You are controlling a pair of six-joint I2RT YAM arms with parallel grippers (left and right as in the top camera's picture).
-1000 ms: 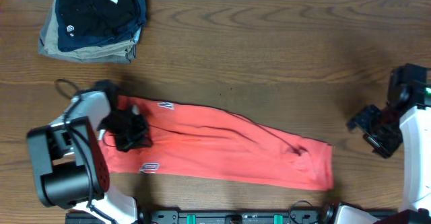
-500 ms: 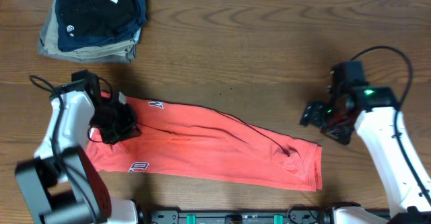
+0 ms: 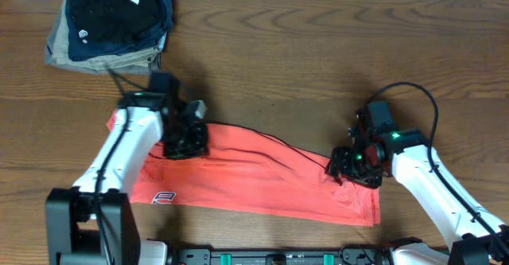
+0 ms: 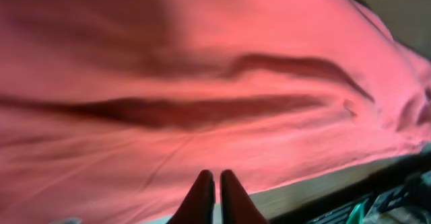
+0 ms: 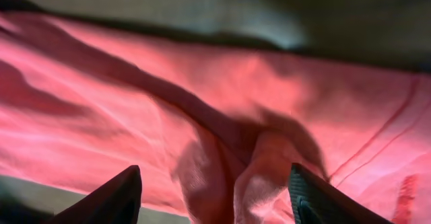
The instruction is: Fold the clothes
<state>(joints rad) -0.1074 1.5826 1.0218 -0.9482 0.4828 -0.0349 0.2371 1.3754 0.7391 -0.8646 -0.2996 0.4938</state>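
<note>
The coral-red T-shirt (image 3: 254, 177) lies as a long strip across the front of the table, with white lettering (image 3: 163, 197) near its left end. My left gripper (image 3: 184, 142) is over the shirt's upper left edge. In the left wrist view its fingers (image 4: 215, 180) are shut together above the spread cloth (image 4: 202, 83), and no cloth shows between the tips. My right gripper (image 3: 350, 165) is over the shirt's right end. In the right wrist view it is open (image 5: 215, 190), with its fingers on either side of a bunched ridge of cloth (image 5: 256, 170).
A stack of folded navy and khaki garments (image 3: 111, 18) sits at the back left corner. The wooden table (image 3: 318, 58) runs behind the shirt. The table's front edge and a rail (image 3: 278, 257) lie just below the shirt.
My left gripper has moved from the shirt's left end rightward along its upper edge. My right arm has come in from the right edge onto the shirt's right end. The shirt shifted slightly left.
</note>
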